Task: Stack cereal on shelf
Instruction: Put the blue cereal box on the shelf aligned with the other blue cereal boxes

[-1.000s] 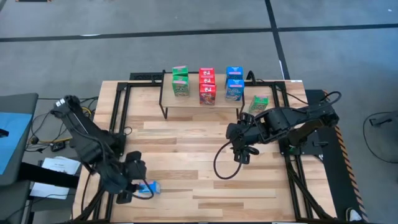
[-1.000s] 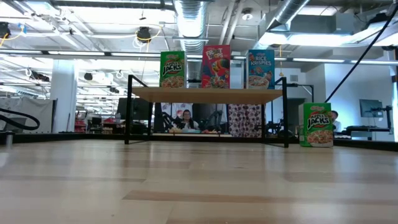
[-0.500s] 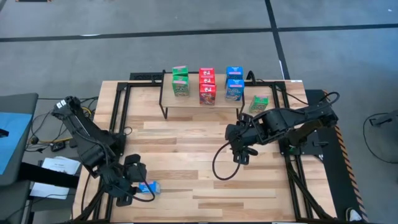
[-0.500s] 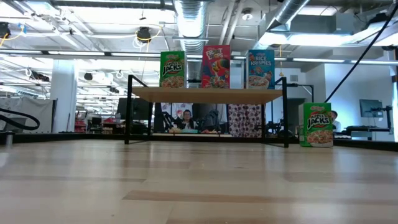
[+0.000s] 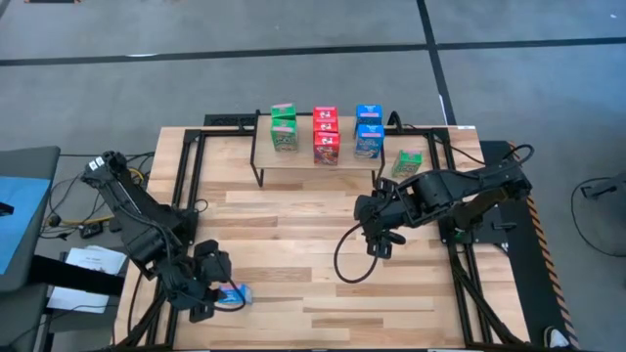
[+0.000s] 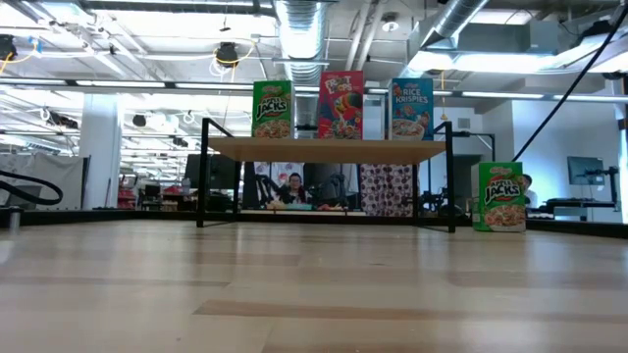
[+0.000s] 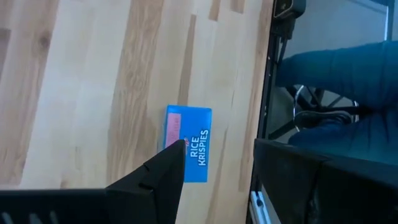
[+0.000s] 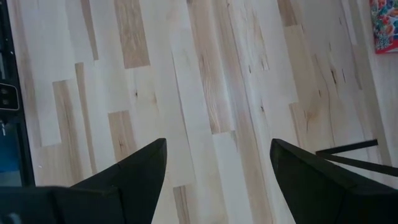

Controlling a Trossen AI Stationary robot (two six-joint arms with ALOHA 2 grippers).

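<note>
Your left gripper hovers, jaws partly open, over the upright blue Rice Krispies box (near the table's front-left corner); your right gripper waits open mid-table.

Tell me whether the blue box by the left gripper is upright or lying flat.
Upright: the blue box shows its Rice Krispies top panel upward on the table.

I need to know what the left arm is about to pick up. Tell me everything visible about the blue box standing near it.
The blue box is a small cardboard-looking cereal box printed "RICE KRISPIES" in white, with a pinkish panel along one side. It stands upright on the wooden tabletop, near the table's front-left corner, far from the shelf. The left gripper hangs well above it with jaws partly open; no finger touches the box.
</note>
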